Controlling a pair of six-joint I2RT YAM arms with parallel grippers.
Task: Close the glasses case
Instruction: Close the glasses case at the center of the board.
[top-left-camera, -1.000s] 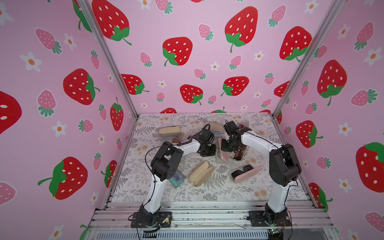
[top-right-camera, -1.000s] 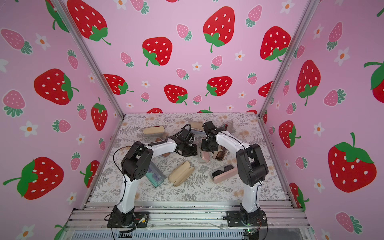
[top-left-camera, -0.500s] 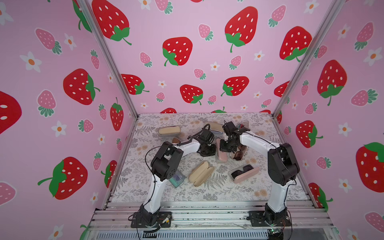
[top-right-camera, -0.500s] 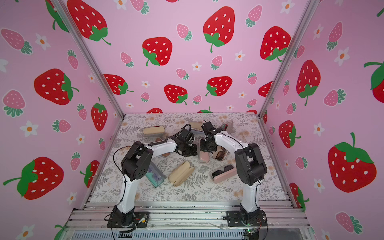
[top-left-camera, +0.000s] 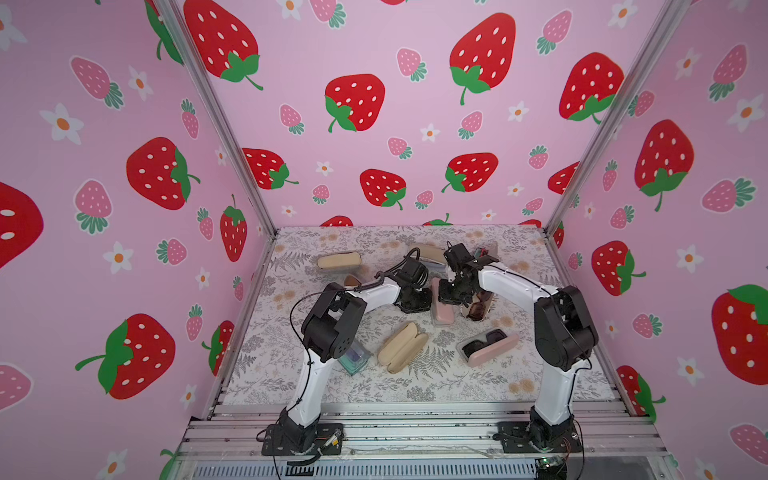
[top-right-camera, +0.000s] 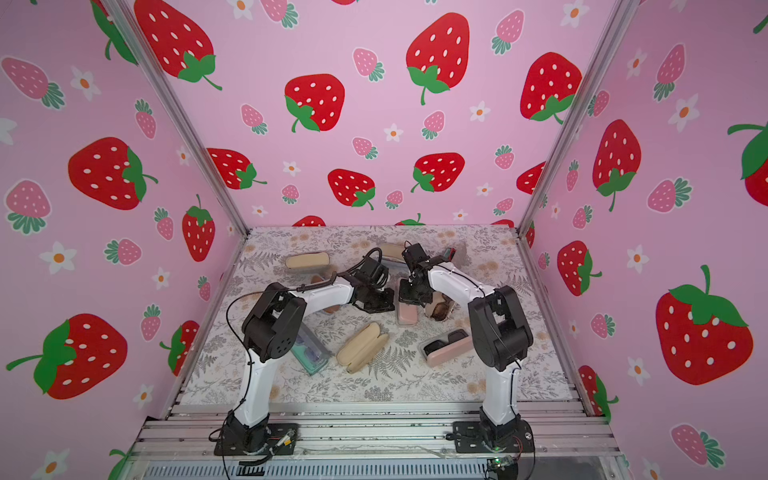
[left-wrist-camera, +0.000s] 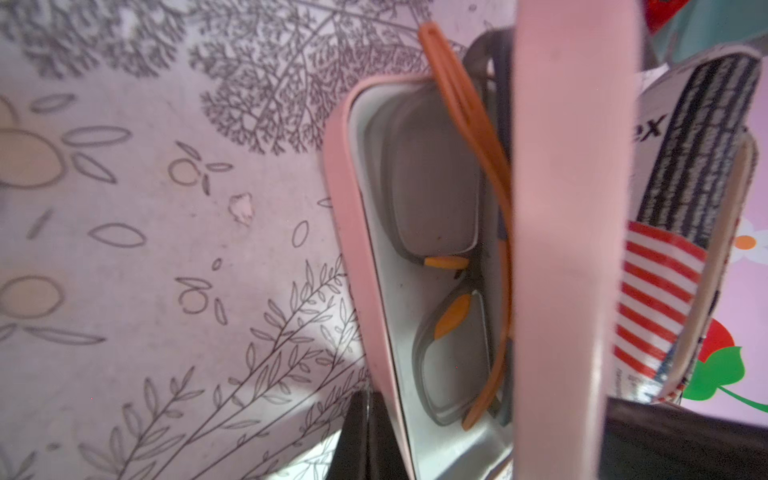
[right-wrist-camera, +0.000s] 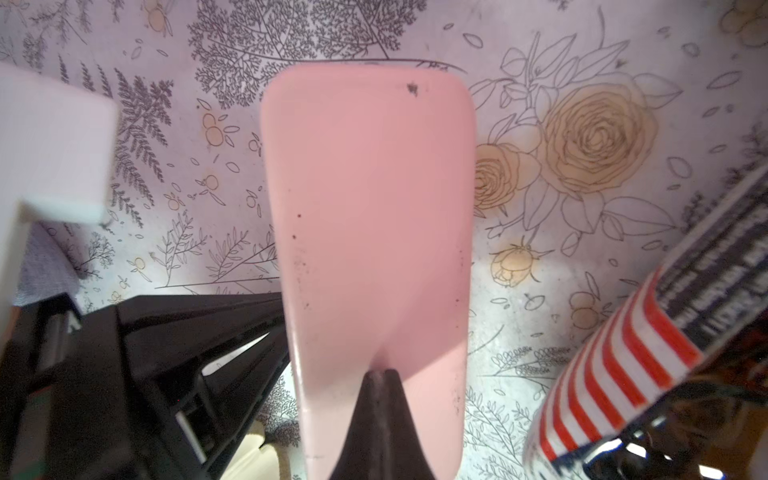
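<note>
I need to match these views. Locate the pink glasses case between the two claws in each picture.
In a top view: pink case mid-table.
In a top view: pink case again mid-table.
Left wrist: pink case right of centre, ajar, glasses inside.
Right wrist: pink case lid fills the centre.
Shared landmark: floral table cover.

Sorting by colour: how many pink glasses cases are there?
2: the partly closed case mid-table; the open case nearer the camera. The arms may hide others.

Bright, even light; blurred wrist close-ups
</note>
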